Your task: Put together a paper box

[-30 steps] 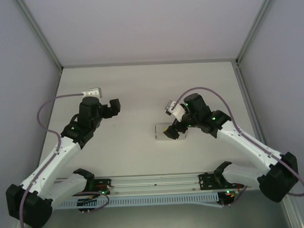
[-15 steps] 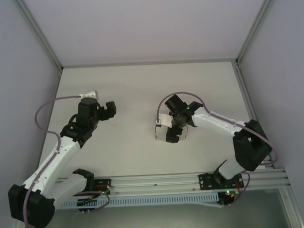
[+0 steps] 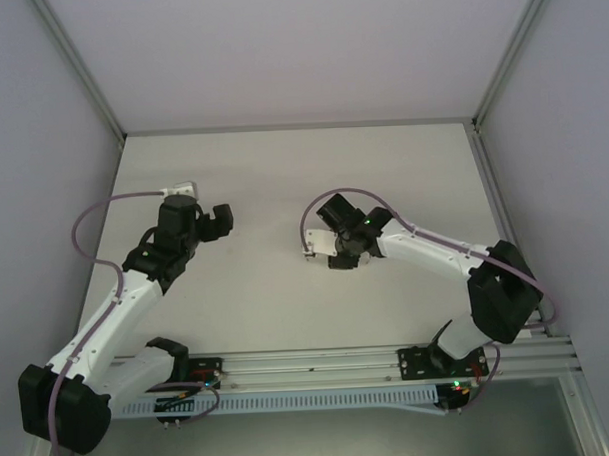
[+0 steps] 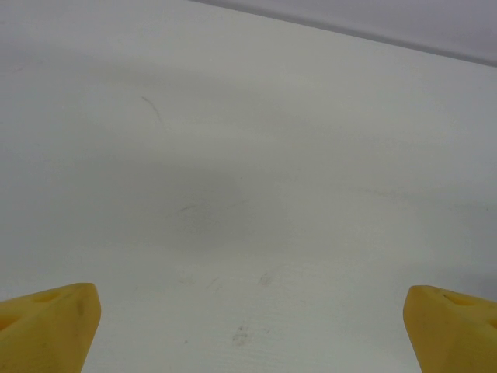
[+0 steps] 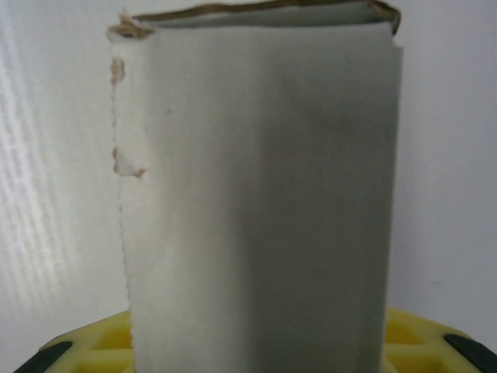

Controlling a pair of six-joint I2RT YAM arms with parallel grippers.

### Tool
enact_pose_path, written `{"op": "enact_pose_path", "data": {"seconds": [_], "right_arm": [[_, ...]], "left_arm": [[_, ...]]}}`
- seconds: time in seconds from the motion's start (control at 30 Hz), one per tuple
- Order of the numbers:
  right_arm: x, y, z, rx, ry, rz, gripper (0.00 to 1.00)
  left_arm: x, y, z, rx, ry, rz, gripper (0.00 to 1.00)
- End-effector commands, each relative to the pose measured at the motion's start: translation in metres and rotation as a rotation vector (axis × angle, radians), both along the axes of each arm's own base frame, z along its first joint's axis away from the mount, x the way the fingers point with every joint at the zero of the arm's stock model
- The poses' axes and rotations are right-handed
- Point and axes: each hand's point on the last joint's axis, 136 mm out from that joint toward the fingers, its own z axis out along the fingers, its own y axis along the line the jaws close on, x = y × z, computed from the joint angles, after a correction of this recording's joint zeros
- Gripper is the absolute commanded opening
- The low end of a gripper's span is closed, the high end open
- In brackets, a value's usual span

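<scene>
Centrally on the white table (image 3: 262, 169), the paper box (image 3: 318, 246) is seen under the R gripper (image 3: 341, 257), which is reached in from the R side w/ its arm bent across the table. Up close in the R wrist view, the off-white box (image 5: 256, 194) is shown standing btwn the yellow fingers (image 5: 93, 346). Its lower end is set into the jaws, and its upper end, w/ a torn brown edge at the top L corner, is pointed away from them. Yellow is met by both long edges of the box, so the jaws are narrowed about it. It is clamped. Well apart to the L, the L gripper (image 3: 222, 216) is held over bare tabletop, its yellow fingertips (image 4: 46, 326) spread wide w/ nothing btwn them.
</scene>
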Motion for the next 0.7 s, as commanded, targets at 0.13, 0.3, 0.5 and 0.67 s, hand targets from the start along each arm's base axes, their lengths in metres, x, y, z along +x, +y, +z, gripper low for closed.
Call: {"op": "enact_pose_path", "data": {"seconds": [0.13,0.3,0.5,0.67], "right_arm": [[0.05,0.024,0.032,0.049,-0.466,0.049,0.38],[0.055,0.025,0.005,0.047,-0.519,0.041,0.4],[0.033,0.021,-0.017,0.003,-0.45,0.034,0.55],[0.001,0.016,-0.021,-0.008,-0.329,0.045,0.85]], "left_arm": [[-0.001,0.007,-0.002,0.016,-0.02,0.022,1.0],[0.0,0.008,-0.006,0.016,-0.015,0.028,1.0],[0.001,0.01,-0.016,0.031,-0.008,0.039,1.0],[0.004,0.01,-0.014,0.04,-0.036,0.031,1.0]]}}
